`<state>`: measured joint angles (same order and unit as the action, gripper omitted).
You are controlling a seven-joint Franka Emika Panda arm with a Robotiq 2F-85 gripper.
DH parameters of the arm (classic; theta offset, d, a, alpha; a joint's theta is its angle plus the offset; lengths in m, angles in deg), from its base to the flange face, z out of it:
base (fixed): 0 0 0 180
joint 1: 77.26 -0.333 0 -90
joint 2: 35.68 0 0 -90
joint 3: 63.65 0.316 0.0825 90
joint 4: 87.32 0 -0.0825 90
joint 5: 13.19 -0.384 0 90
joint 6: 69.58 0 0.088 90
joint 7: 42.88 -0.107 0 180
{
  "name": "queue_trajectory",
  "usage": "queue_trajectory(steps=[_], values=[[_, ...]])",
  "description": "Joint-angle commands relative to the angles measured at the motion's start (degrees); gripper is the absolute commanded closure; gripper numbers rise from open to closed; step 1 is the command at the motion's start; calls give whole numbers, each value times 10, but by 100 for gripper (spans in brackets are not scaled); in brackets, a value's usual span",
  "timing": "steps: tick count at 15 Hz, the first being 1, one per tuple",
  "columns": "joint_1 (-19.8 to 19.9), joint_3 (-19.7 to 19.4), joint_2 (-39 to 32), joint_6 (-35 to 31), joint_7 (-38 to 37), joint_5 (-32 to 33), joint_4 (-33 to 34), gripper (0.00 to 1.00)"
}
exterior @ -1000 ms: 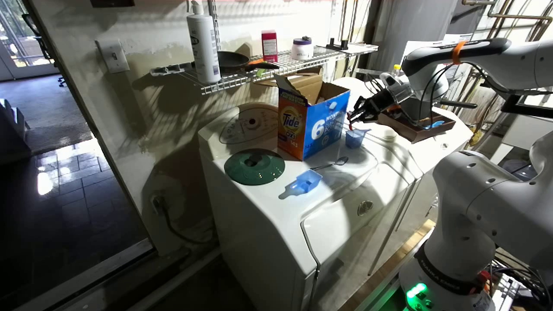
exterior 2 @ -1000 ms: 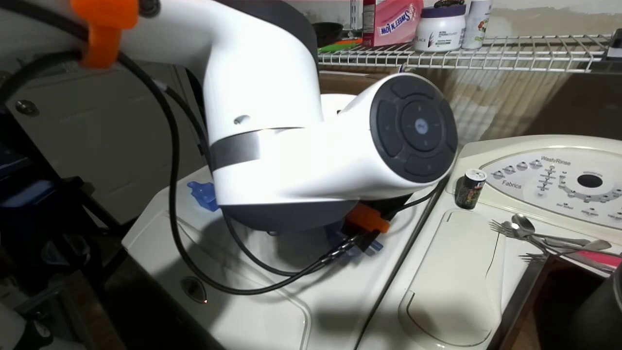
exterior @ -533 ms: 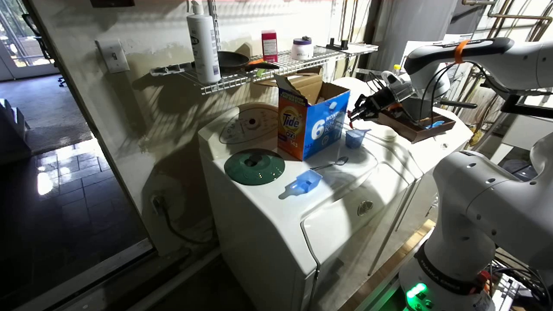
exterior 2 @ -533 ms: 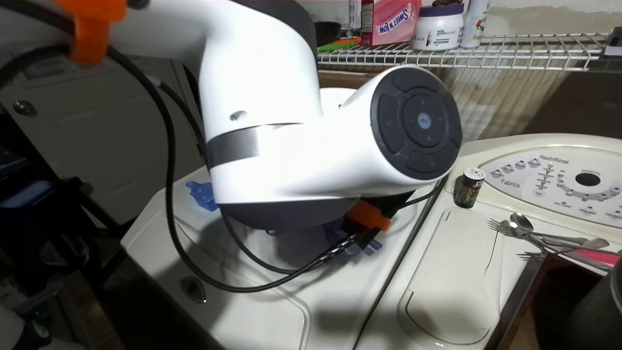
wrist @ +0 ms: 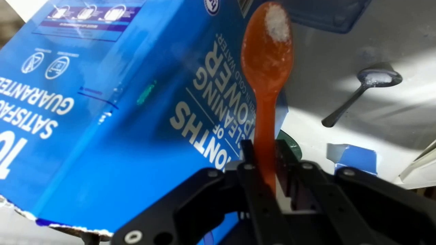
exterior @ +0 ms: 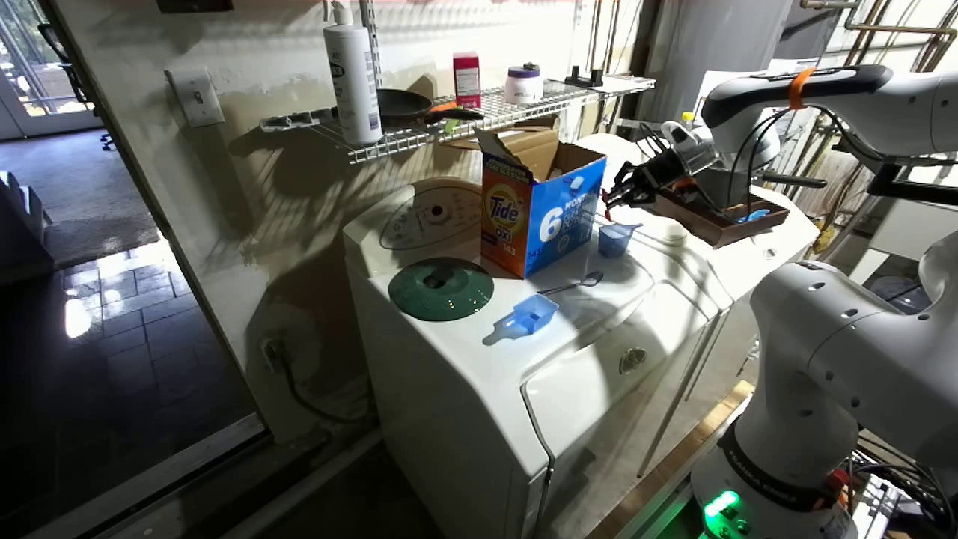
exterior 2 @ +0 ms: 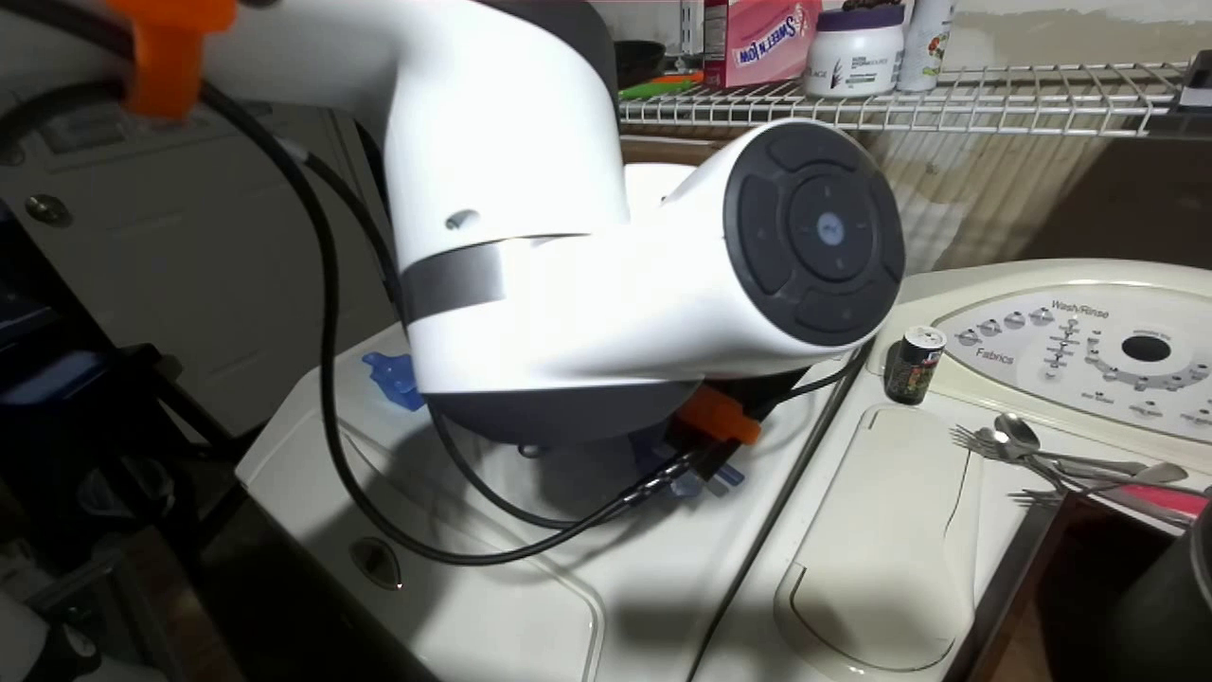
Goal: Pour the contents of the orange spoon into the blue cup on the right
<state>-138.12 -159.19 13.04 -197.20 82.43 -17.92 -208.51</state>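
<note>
My gripper (wrist: 264, 144) is shut on the handle of the orange spoon (wrist: 267, 64). White powder shows on the bowl near its tip. In an exterior view my gripper (exterior: 611, 198) is beside the box, and the orange spoon (exterior: 608, 215) hangs steeply, bowl down, just above the blue cup (exterior: 615, 241). In the wrist view the blue cup (wrist: 330, 15) is dark and cut off by the top edge; its inside is not visible. In an exterior view the arm hides most of the blue cup; its handle (exterior 2: 729, 475) shows.
A blue Tide box (exterior: 566, 217) stands close beside the gripper. A metal spoon (exterior: 591, 279) with white powder and another light-blue cup (exterior: 535, 314) lie nearer. A green disc (exterior: 471, 299) lies left of the box. A brown tray (exterior: 696, 228) and cutlery (exterior 2: 1070, 469) lie right. A wire shelf (exterior 2: 1004, 99) is above.
My arm and gripper have risen slightly. The orange spoon has lifted a little, from the blue cup's rim to just above it. The cups and box have not moved.
</note>
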Motion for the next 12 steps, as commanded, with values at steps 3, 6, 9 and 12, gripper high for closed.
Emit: queue_trajectory(steps=[3, 6, 9, 12], values=[[8, 16, 48, 10, -9, -3, 9, 95], [9, 18, 43, 16, -16, 0, 8, 95], [10, 21, 31, 18, -24, 5, 5, 95], [10, 25, 15, 11, -36, 13, -1, 95]])
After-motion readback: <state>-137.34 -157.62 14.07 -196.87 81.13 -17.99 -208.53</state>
